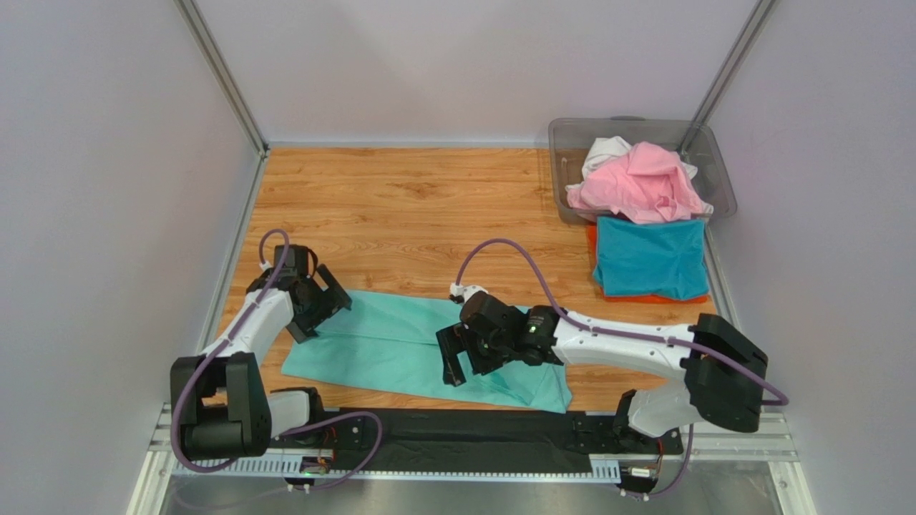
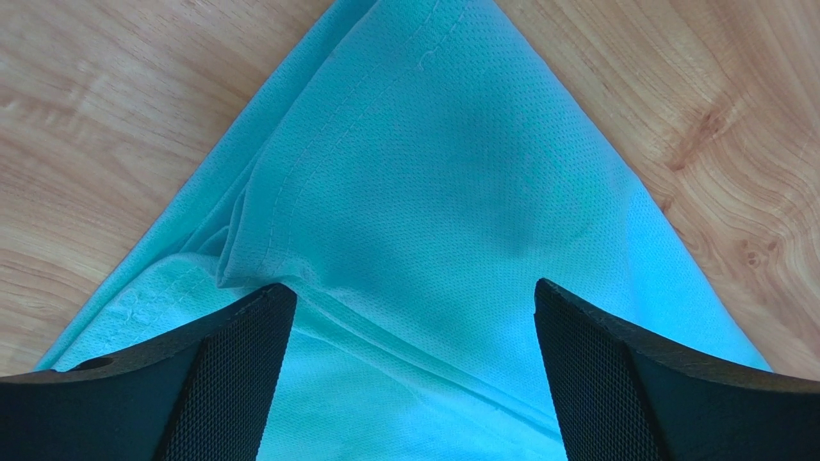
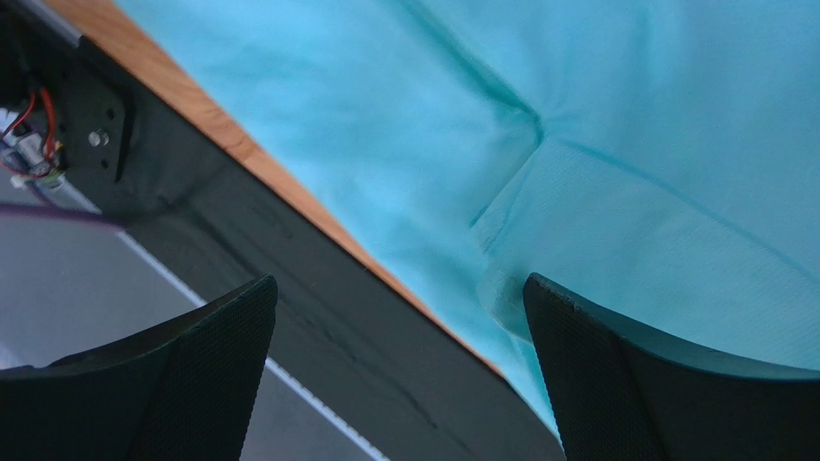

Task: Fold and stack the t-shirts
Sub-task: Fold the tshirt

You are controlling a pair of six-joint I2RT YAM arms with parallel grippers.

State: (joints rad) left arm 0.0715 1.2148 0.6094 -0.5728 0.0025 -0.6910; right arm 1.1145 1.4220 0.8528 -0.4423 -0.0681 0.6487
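T-shirt (image 1: 398,343) flat on wooden table (image 1: 430,204)

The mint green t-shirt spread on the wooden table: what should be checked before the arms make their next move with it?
1. Left gripper open: ok, jaws wide over a corner of the mint green t-shirt.
2. Right gripper open: ok, jaws wide over the shirt's near edge.
3. Shirt lying flat on the wooden table: ok, a few creases.
4. Contact with the cloth: cannot tell.
5. Landing spot on the folded teal blue t-shirt, atop the orange one: ok, nothing lies on it.
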